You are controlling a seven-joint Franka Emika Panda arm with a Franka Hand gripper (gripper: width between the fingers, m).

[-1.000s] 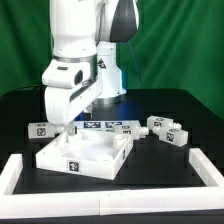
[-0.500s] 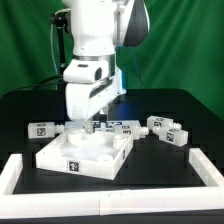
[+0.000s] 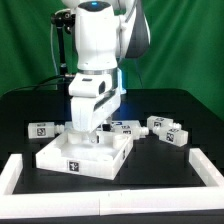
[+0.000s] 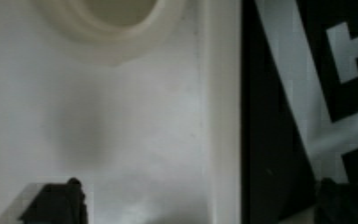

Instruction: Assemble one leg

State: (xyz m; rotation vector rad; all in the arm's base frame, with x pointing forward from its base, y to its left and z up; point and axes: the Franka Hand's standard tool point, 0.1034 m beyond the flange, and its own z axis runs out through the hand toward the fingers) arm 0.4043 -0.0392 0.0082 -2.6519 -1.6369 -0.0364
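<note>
Shifted across since a second ago, the hand [image 3: 88, 132] hangs spread open over the large white square tray [image 3: 60, 156]; a small white stubby tagged plastic leg [image 3: 40, 128] lies at its ten o'clock.

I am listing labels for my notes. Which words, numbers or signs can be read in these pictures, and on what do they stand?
Words, letters, numbers: none can be read in either view.
Black-and-white square tags, patterns only and no text: on the leg, on the white tray and on the marker board.
Wrist view: blurred, nothing legible.
</note>
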